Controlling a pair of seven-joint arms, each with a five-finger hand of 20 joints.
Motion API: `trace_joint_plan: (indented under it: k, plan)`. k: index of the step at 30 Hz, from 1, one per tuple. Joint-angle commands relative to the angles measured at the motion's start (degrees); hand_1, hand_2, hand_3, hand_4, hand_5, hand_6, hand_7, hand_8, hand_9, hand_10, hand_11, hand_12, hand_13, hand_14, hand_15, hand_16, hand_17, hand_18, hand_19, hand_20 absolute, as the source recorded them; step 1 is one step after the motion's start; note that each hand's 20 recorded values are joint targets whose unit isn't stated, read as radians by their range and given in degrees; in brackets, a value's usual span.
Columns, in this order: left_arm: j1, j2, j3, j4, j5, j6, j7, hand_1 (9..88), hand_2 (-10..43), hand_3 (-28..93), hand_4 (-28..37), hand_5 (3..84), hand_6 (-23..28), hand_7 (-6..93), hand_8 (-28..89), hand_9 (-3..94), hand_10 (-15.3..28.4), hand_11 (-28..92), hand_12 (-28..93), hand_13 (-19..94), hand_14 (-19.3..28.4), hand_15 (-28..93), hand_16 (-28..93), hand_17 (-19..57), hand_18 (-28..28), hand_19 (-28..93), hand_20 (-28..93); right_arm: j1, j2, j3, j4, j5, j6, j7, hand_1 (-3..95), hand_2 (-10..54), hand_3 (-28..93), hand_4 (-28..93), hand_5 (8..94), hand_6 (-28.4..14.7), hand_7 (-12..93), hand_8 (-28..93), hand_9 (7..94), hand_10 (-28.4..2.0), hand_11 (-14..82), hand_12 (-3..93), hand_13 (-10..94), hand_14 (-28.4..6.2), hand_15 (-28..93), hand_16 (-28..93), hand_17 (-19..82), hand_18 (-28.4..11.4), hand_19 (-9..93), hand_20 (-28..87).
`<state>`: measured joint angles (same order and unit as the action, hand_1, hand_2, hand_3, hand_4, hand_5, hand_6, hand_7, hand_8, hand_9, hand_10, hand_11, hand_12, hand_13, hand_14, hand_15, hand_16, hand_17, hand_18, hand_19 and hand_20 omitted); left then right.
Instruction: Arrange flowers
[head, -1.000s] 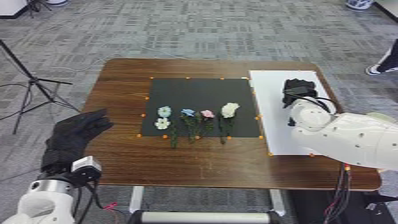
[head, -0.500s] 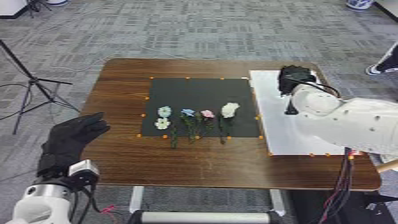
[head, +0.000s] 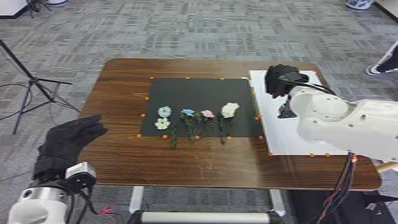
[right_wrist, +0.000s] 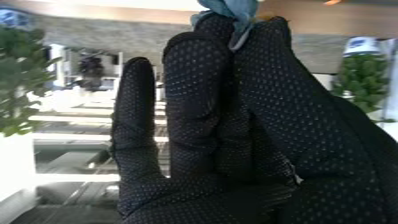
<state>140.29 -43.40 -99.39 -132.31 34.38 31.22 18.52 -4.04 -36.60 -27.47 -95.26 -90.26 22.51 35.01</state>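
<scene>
Well, nearest you, your left hand (head: 64, 145) is at the near left part of the brown table (head: 182, 167), its fingers loosely spread and holding nothing. Beyond it, toward the middle, the flowers lie side by side on the black mat (head: 194, 91), with stems toward you, some running past its near edge onto the wood. On the left you have a small white flower (head: 163, 123), with a pale blue flower (head: 164, 111) just past it; then come a blue flower (head: 187, 112), a pink flower (head: 207, 114) and a bigger white flower (head: 230, 109). Farther off on your right, your right hand (head: 282, 81) is over the far part of the white sheet (head: 289, 142). In the right wrist view, its thumb and fingertips pinch a soft blue piece (right_wrist: 238, 14); you cannot tell whether that is petals or cloth.
</scene>
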Motion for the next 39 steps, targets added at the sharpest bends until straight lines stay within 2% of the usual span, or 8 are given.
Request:
trace_joint_plan:
  k: [1, 9, 19, 20, 24, 32, 35, 39]
  plan:
    - [0.17, -0.46, 0.13, -0.50, 0.11, 0.21, -0.27, 24.7, 0.4, 88, -22.2, 56.7, 13.7, 16.4, -11, 47.9, 20.9, 39, 12, 35, 23.9, 57, -9, -5.5, 17.8, 44, 13, 1.55, 0.25, -6.01, -2.89, -0.92, 3.22, -7.76, 57.2, -9.5, 76, -28, 76.2, 4.5, 45, -9, 86.4, -2.6, 19.7, 42.0, 76, 1.9, 53, 38, 26, -20.1, 81, 16]
    - [1.12, -0.95, -0.99, -0.74, 0.42, 0.30, -0.73, 24.5, 0.3, 88, -22.3, 56.7, 13.7, 16.4, -11, 47.9, 20.9, 39, 12, 34, 24.0, 57, -10, -5.5, 17.8, 44, 13, 9.09, 2.12, -18.45, -7.26, -1.92, 7.12, -15.09, 56.7, -9.5, 77, -28, 75.2, 5.1, 47, -11, 85.4, -2.6, 20.8, 41.7, 75, 2.5, 53, 38, 24, -19.1, 80, 16]
    - [0.06, -1.83, -0.25, -0.52, 1.03, 0.00, -1.94, 24.5, 0.4, 88, -22.5, 56.7, 13.7, 16.4, -11, 47.8, 20.8, 39, 12, 34, 24.0, 57, -9, -5.5, 17.8, 44, 13, 1.68, 0.56, -9.63, -8.51, -1.88, 9.18, -12.36, 56.2, -9.5, 77, -28, 75.1, 5.3, 48, -11, 85.7, -2.3, 20.9, 41.2, 75, 2.5, 53, 38, 24, -19.2, 80, 16]
    - [0.04, -1.51, -0.01, -0.47, 0.71, 0.26, -1.31, 24.6, 0.5, 88, -22.5, 56.7, 13.7, 16.4, -11, 47.8, 20.9, 39, 12, 35, 24.0, 57, -9, -5.5, 17.8, 44, 13, 1.55, 0.19, -9.28, -8.44, -1.82, 9.58, -12.62, 56.1, -9.5, 77, -28, 75.0, 5.4, 48, -11, 85.6, -2.3, 20.9, 41.3, 75, 2.5, 53, 38, 24, -19.3, 80, 17]
    - [0.04, -1.71, -0.47, -0.50, 1.11, 0.00, -1.84, 24.6, 0.5, 88, -22.5, 56.7, 13.7, 16.3, -11, 47.9, 20.9, 39, 12, 35, 24.0, 57, -9, -5.5, 17.8, 44, 13, 1.24, 0.10, -8.89, -9.89, -1.88, 9.89, -13.15, 56.0, -9.5, 77, -28, 75.0, 5.4, 48, -11, 85.7, -2.3, 20.9, 41.3, 75, 2.4, 53, 38, 24, -19.3, 80, 17]
    - [0.03, -1.48, -0.53, -0.32, 0.27, 0.68, -1.00, 24.6, 0.5, 88, -22.5, 56.7, 13.7, 16.4, -11, 47.8, 20.9, 39, 12, 35, 23.9, 58, -9, -5.5, 17.8, 44, 13, -0.28, -0.42, -8.00, -11.43, -2.08, 9.27, -12.59, 56.1, -9.5, 77, -28, 74.6, 5.4, 48, -11, 85.8, -2.3, 20.6, 41.4, 74, 2.1, 53, 37, 24, -19.4, 79, 17]
    - [-0.18, -1.75, -0.52, -0.31, 0.73, 0.38, -1.53, 24.7, 0.5, 88, -22.5, 56.7, 13.7, 16.3, -11, 48.0, 21.0, 39, 12, 35, 24.0, 58, -9, -5.5, 17.8, 44, 13, -0.78, -0.60, -7.39, -11.45, -1.36, 8.18, -12.38, 55.7, -9.5, 77, -28, 73.9, 5.4, 48, -10, 85.3, -2.4, 20.3, 41.2, 73, 1.8, 53, 37, 23, -19.9, 79, 17]
    - [-0.75, -1.82, -0.34, -0.24, 0.91, 0.25, -1.84, 24.7, 0.5, 88, -22.4, 56.7, 13.8, 16.4, -11, 47.9, 21.0, 39, 12, 34, 24.0, 58, -9, -5.5, 17.8, 44, 13, -1.95, -0.97, -5.94, -10.59, -1.79, 7.07, -11.17, 51.7, -9.5, 77, -28, 67.4, 3.3, 43, -12, 79.9, -4.9, 18.1, 37.8, 67, 0.2, 56, 34, 20, -20.7, 78, 17]
